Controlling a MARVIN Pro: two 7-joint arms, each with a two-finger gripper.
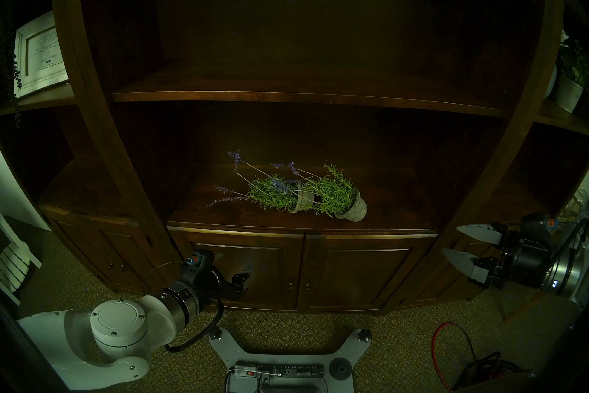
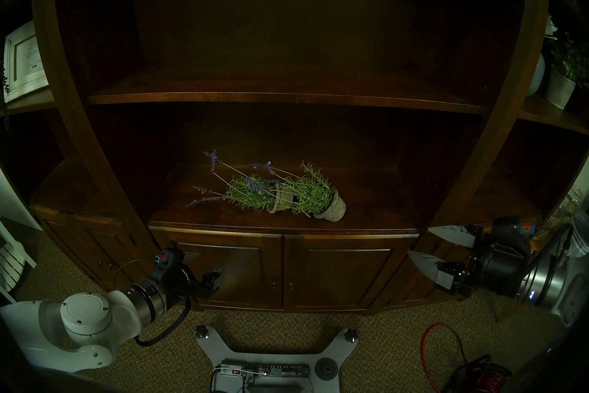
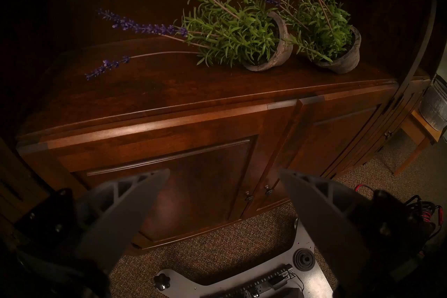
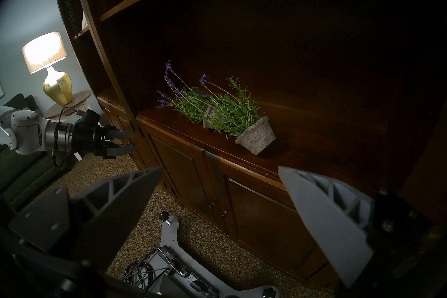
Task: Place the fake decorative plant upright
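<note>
Two fake lavender plants in grey stone pots lie on their sides on the wooden cabinet counter [image 1: 204,217], stems pointing left. The left plant's pot [image 1: 302,199] [image 2: 280,199] [image 3: 275,55] [image 4: 210,118] touches the foliage of the right plant, whose pot [image 1: 352,209] [image 2: 334,209] [image 3: 346,58] [image 4: 257,138] lies nearer the front edge. My left gripper [image 1: 236,264] [image 3: 223,170] [image 4: 125,141] is open and empty, below the counter in front of the left cabinet door. My right gripper [image 1: 452,240] [image 2: 420,240] [image 4: 220,168] is open and empty, off to the right at counter height.
A shelf board [image 1: 287,95] spans above the plants. Cabinet uprights flank the bay. A framed picture [image 1: 38,54] stands on the left side shelf, an upright potted plant [image 1: 570,83] on the right one. The robot base [image 1: 280,363] and a red cable [image 1: 446,347] lie on the carpet.
</note>
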